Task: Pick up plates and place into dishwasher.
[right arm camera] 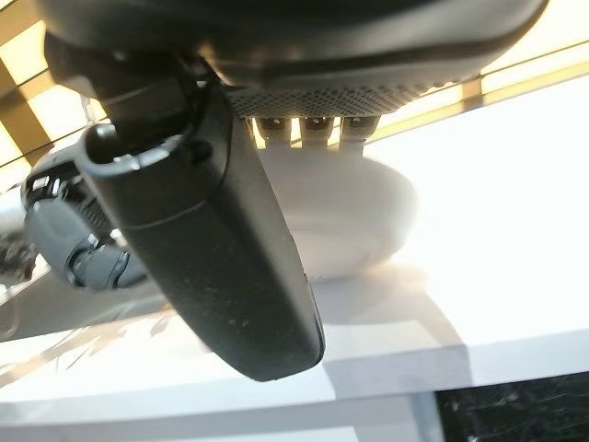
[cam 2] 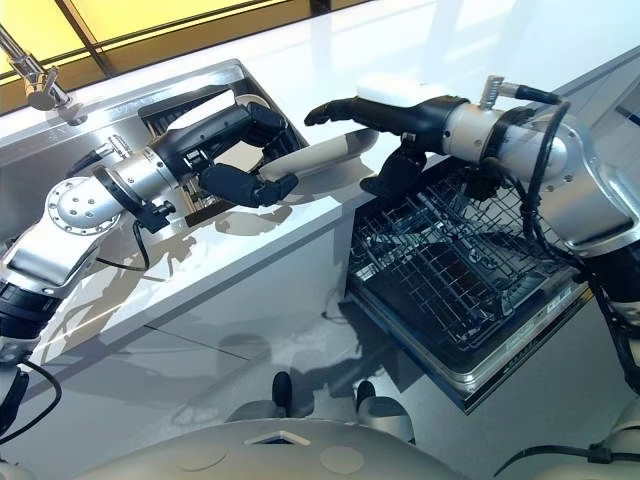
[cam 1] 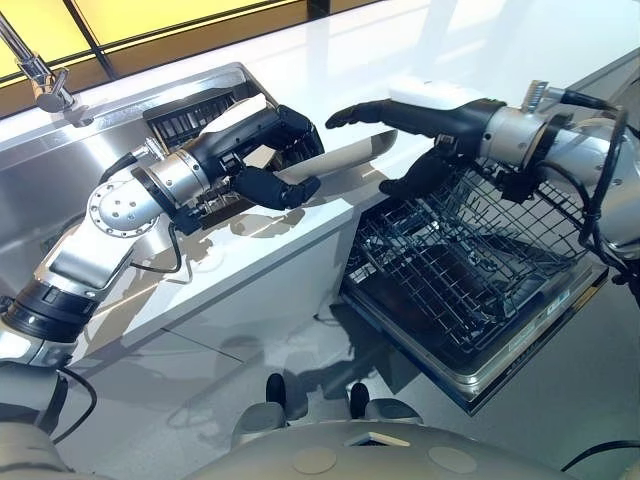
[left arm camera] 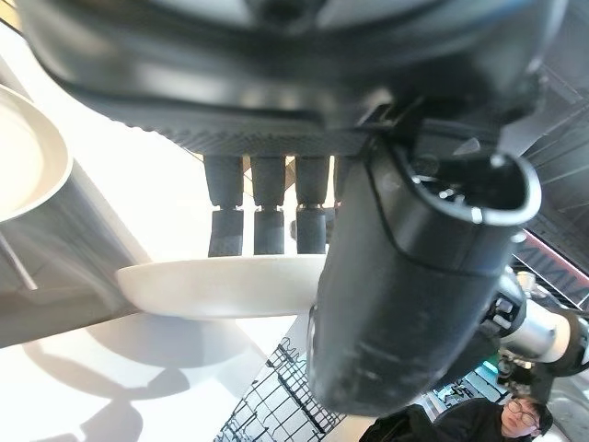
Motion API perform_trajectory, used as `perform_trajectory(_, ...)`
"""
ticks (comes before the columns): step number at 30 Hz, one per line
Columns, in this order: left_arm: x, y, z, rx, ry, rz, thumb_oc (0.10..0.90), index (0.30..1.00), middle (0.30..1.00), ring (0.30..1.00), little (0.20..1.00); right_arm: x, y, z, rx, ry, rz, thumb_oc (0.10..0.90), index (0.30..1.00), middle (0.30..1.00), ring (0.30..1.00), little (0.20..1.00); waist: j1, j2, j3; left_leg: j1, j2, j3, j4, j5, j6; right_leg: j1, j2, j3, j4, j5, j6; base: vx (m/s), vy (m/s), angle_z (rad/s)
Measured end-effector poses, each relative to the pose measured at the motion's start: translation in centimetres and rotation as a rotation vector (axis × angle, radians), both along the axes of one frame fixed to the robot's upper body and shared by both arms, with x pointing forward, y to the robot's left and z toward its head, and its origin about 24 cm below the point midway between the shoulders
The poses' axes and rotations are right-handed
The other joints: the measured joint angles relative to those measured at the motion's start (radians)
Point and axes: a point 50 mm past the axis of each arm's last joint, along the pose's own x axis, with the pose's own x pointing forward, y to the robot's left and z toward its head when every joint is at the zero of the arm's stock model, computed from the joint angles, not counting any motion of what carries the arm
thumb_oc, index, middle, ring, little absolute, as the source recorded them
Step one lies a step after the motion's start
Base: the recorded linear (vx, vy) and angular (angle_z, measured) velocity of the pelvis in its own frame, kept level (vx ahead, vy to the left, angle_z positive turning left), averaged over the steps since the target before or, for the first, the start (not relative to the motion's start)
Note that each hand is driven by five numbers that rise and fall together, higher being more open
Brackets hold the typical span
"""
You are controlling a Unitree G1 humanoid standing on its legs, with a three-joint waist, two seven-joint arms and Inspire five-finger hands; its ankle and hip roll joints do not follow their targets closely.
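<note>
In mid-frame the left hand (cam 1: 265, 138) pinches the plate (cam 1: 348, 158) between curled fingers above and thumb below, holding it over the counter's (cam 1: 290, 232) front edge. The right hand (cam 1: 425, 115) reaches in from the right, with its fingers straight over the plate's far rim and its thumb hanging beneath. The rack (cam 1: 470, 265) stands pulled out at lower right.

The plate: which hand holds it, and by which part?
Left hand pinches the plate by its sink-side rim; right hand open at the opposite rim.
</note>
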Motion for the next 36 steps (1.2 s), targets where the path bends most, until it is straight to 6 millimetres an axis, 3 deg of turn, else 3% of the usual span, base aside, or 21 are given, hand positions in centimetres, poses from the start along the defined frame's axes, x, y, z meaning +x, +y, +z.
perform_trajectory(12,-0.1,-0.8,-1.1,0.005,0.040,-0.029,0.100,0.300,0.300,0.300,0.200,0.5,0.9,0.0,0.007,0.013,0.024,0.800,0.900,0.900,0.900,0.900,0.003,-0.002,-0.001,-0.004,0.000,-0.015,0.000,0.009,-0.001,0.003,0.002,0.000,0.000,0.000,0.000,0.00,0.000,0.03)
perform_trajectory(13,-0.1,-0.8,-1.1,0.005,0.042,-0.030,0.100,0.300,0.300,0.300,0.200,0.6,0.9,-0.1,0.010,0.016,0.022,0.679,0.796,0.796,0.796,0.779,0.005,-0.002,-0.001,-0.005,0.000,-0.016,0.000,0.010,-0.001,0.003,0.002,0.000,0.000,0.000,0.000,0.01,0.003,0.04)
perform_trajectory(14,-0.1,-0.9,-1.2,0.004,0.044,-0.032,0.100,0.300,0.300,0.300,0.200,0.6,0.9,-0.1,0.012,0.018,0.021,0.443,0.594,0.594,0.594,0.543,0.008,-0.001,-0.001,-0.006,0.000,-0.017,0.000,0.011,-0.001,0.003,0.003,0.000,0.000,0.000,0.000,0.00,0.000,0.00)
perform_trajectory(15,-0.1,-1.0,-1.3,0.003,0.047,-0.036,0.100,0.300,0.300,0.300,0.200,0.7,0.9,-0.1,0.012,0.019,0.020,0.100,0.300,0.300,0.300,0.200,0.013,-0.001,-0.001,-0.006,0.000,-0.018,0.000,0.011,-0.001,0.003,0.003,0.000,0.000,0.000,0.000,0.00,0.000,0.00)
perform_trajectory(25,0.4,-0.7,-1.6,-0.017,0.069,-0.012,0.100,0.300,0.300,0.300,0.200,1.1,1.0,-0.9,-0.015,0.032,0.014,0.100,0.300,0.300,0.300,0.200,0.016,-0.001,-0.002,-0.018,-0.001,-0.033,0.000,0.019,-0.001,0.002,0.004,0.001,0.000,0.000,0.000,0.01,0.003,0.06)
perform_trajectory(36,0.5,-0.5,-1.6,-0.048,0.091,-0.008,0.100,0.300,0.300,0.300,0.200,0.9,0.9,-0.4,-0.028,-0.036,0.043,0.100,0.300,0.300,0.300,0.200,0.017,-0.001,-0.002,-0.022,-0.003,-0.041,0.000,0.024,0.000,0.002,0.005,0.002,0.000,0.000,0.000,0.01,0.001,0.02)
